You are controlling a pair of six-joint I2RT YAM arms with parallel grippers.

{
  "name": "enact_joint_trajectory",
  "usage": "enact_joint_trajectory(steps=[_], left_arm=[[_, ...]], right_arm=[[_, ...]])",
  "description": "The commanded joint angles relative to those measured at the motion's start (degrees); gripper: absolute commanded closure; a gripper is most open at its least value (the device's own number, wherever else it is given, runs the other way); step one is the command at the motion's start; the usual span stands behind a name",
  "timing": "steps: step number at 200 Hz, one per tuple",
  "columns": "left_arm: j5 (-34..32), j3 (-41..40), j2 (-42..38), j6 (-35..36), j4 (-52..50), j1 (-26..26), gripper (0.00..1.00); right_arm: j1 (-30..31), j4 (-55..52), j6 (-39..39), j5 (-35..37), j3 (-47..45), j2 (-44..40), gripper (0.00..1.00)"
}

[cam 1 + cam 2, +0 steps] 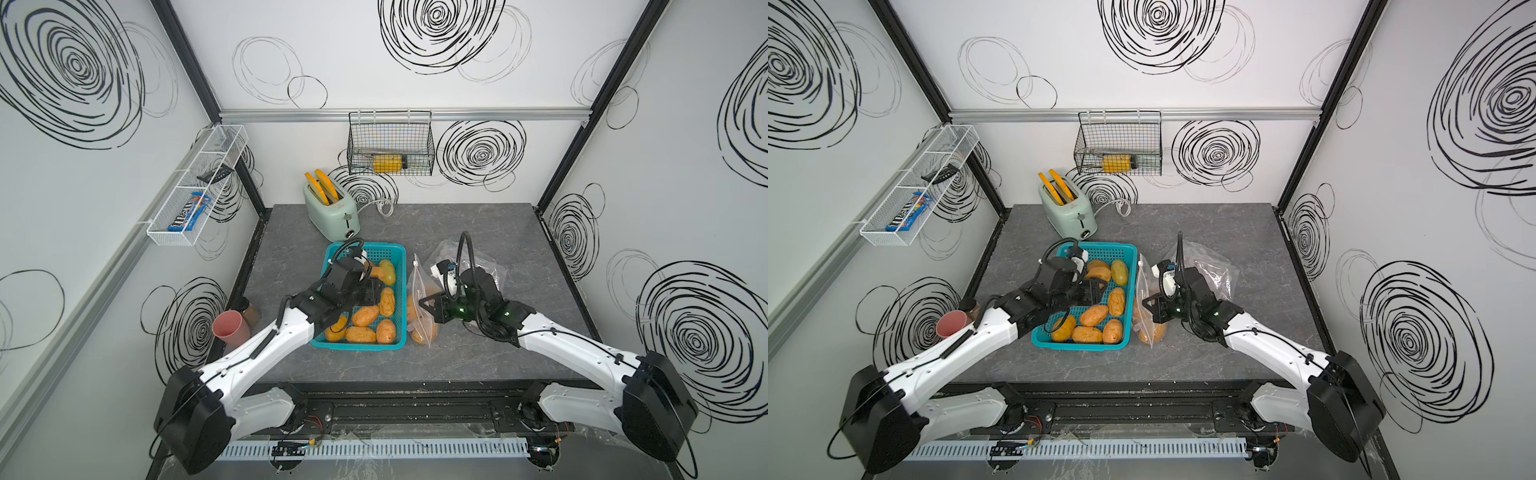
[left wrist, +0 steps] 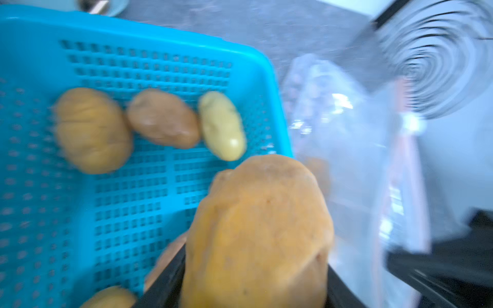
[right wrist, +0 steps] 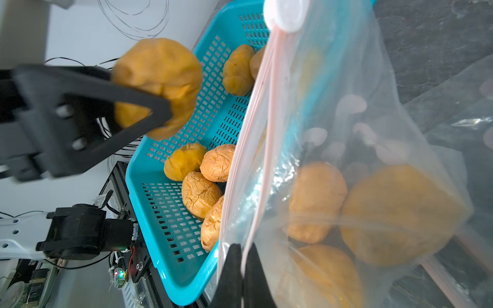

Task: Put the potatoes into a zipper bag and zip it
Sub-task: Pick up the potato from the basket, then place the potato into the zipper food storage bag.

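Reference: teal basket (image 1: 357,345). Over its middle, one orange-brown potato (image 3: 160,74) is clamped between the fingers of the left gripper (image 2: 253,277) and held above the basket floor. Loose potatoes (image 1: 365,316) are scattered inside the basket, with a paler one (image 1: 388,270) toward its far right corner. Just right of the basket, the zipper bag (image 1: 419,286) is held upright, and at least three potatoes are seen inside. Its zipper edge is pinched by the right gripper (image 3: 241,258), jaws pressed together.

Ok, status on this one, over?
Left gripper shut on potato, over basket. Right gripper pinching zipper bag rim. Three potatoes visible inside bag. Nothing blocking.
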Motion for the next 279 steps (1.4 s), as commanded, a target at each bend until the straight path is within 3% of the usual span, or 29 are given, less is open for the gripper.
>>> enact_joint_trajectory(steps=[1, 21, 36, 172, 213, 251, 279], left_arm=[[17.7, -2.5, -3.2, -1.3, 13.4, -5.0, 0.39], [24.6, -4.2, -1.8, -5.1, 23.3, -9.2, 0.38], [25.4, -3.3, 1.8, -6.3, 24.9, -10.5, 0.39], [16.0, -3.8, 18.9, -6.0, 22.0, -8.4, 0.43], [13.7, -2.9, 20.4, -5.4, 19.9, -8.5, 0.43], [4.6, 4.3, 20.7, -2.3, 7.7, -10.5, 0.39], [4.5, 8.1, 21.1, -1.9, 3.3, -10.7, 0.36]], right_arm=[[-0.4, -1.1, -1.1, -0.3, 1.4, -1.6, 1.00], [-0.4, -0.9, -1.1, -1.0, 1.3, -1.6, 1.00], [-0.4, -1.7, -1.1, -2.0, 1.7, -1.6, 1.00], [-0.3, -4.9, 0.2, -1.4, 2.2, -7.8, 1.00], [-0.3, -4.0, 0.5, -1.8, 1.7, -8.1, 1.00], [0.0, -5.0, 0.1, -2.3, 2.7, -7.2, 1.00], [0.3, -6.2, -0.4, -2.0, 4.4, -5.9, 1.00]])
